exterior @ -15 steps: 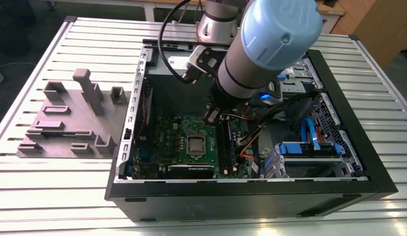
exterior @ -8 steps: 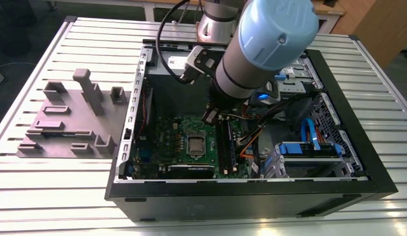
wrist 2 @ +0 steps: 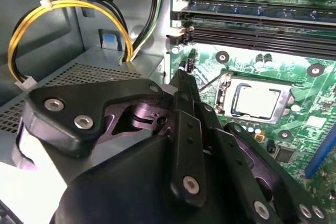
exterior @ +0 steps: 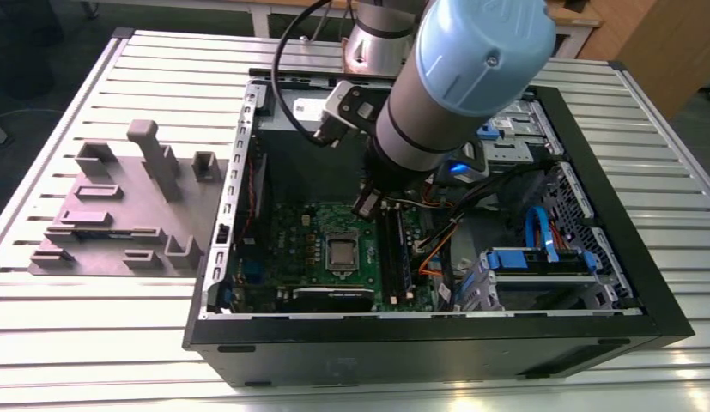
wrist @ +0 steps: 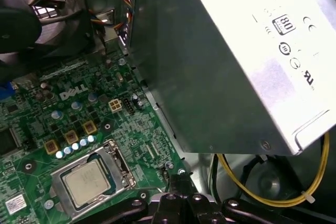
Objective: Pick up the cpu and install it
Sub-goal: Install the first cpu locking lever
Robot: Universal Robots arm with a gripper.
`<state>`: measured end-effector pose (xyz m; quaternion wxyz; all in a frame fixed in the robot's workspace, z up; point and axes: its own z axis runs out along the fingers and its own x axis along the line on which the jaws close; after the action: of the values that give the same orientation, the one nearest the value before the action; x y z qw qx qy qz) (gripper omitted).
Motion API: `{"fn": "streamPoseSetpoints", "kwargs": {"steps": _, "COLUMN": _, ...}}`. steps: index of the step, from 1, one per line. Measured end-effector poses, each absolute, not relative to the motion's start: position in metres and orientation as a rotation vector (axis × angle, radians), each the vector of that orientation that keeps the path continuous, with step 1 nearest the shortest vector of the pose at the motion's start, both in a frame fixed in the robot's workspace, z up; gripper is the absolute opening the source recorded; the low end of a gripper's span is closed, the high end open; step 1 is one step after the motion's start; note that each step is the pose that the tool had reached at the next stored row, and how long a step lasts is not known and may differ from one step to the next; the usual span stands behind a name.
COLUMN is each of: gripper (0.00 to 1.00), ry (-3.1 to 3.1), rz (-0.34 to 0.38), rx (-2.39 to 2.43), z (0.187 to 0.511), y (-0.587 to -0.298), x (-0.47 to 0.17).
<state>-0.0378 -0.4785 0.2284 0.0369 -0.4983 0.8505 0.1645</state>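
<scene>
Cpu [wrist 2: 258, 100] appears seated in the motherboard socket [wrist 2: 227, 92]. The gripper [wrist 2: 181, 78] hangs just beside it, fingers together and empty. Clamping is unclear.

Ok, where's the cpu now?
The cpu sits in its socket on the green motherboard inside the case, just at the exterior view's left of the memory slots.

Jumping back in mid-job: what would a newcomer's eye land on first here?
In the exterior view the big blue-grey arm hangs over the open computer case, its gripper low over the green motherboard. Next comes the silvery cpu, sitting in its socket close to the gripper in both wrist views. At the exterior view's left lies a purple-grey tray.
</scene>
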Motion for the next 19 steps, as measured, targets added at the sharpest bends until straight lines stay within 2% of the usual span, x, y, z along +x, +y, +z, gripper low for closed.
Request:
{"fn": "streamPoseSetpoints", "kwargs": {"steps": 11, "gripper": 0.1, "ry": 2.63, "rz": 0.468, "rx": -1.539, "z": 0.232, "y": -0.481, "x": -0.04}}
{"fn": "streamPoseSetpoints", "kwargs": {"steps": 19, "gripper": 0.1, "ry": 2.629, "rz": 0.467, "rx": -1.542, "z": 0.232, "y": -0.489, "x": -0.042}}
